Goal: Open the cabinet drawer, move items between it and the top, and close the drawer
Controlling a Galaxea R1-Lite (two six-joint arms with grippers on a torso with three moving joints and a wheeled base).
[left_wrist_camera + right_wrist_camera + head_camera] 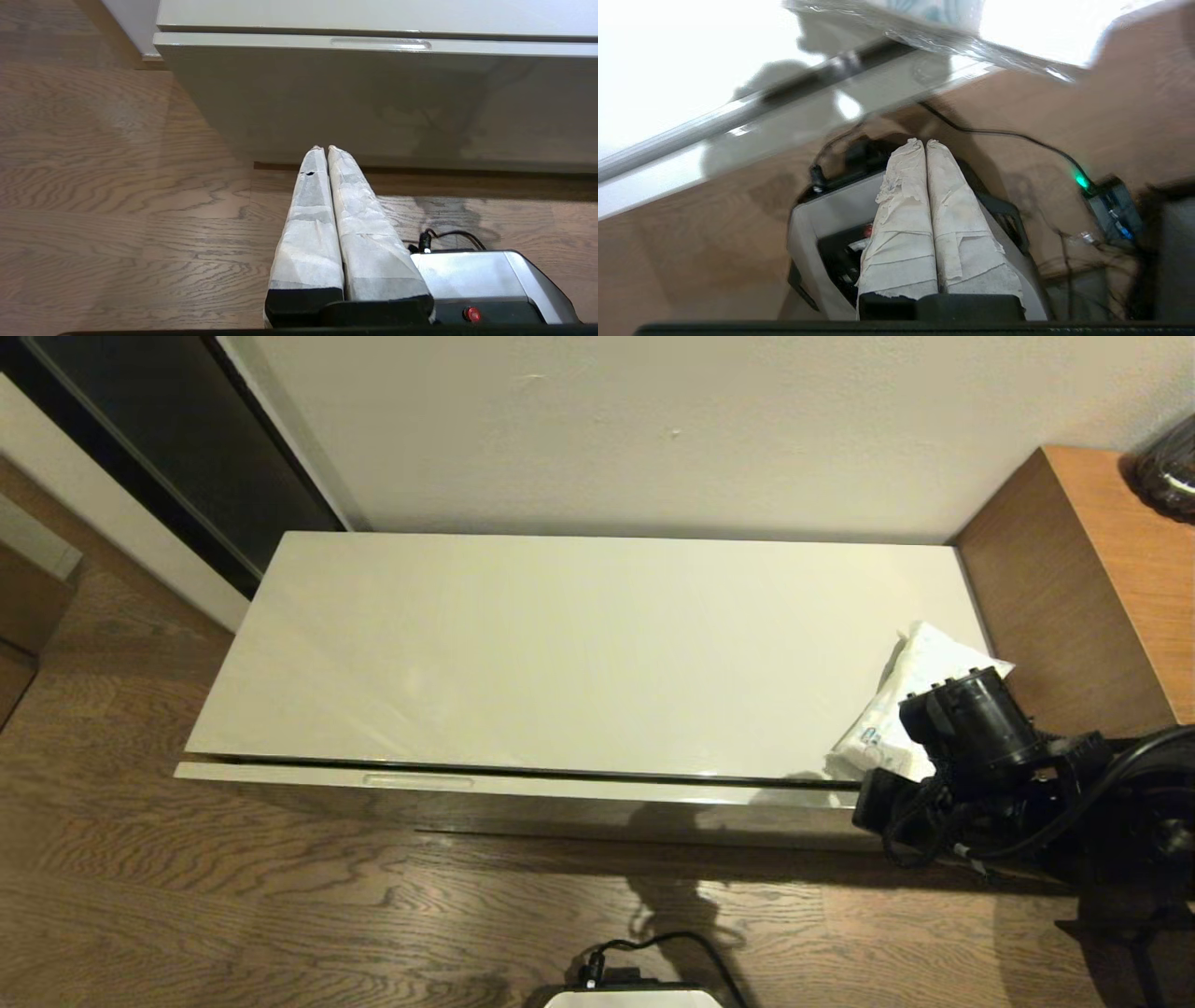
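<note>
Drawer-front panel of the cabinet drawer (420, 782) is sitting nearly flush under the top (560, 653), its glossy cream face showing only as a thin strip along the front edge in the head view, with the narrow oblong recess (417, 780) toward the robot's left. In the left wrist view the same drawer face (373, 107) is filling the background, the recess (380, 44) lying along its upper edge.

One of the items, the white tissue pack (901, 695) with pale-blue print, is lying on the top at its right end, close to the taller brown wooden unit (1074, 588) and partly overhanging the front edge.

Left claw (322, 149) is hanging low in front of the cabinet above the wooden floor (117, 210), its wrapped fingers pressed together and gripping nothing. Right claw (920, 142) is likewise clenched and empty, pointing down toward the robot's grey base (808, 224) and floor; the right arm (980, 756) is hovering just in front of the tissue pack at the cabinet's right front corner.
</note>
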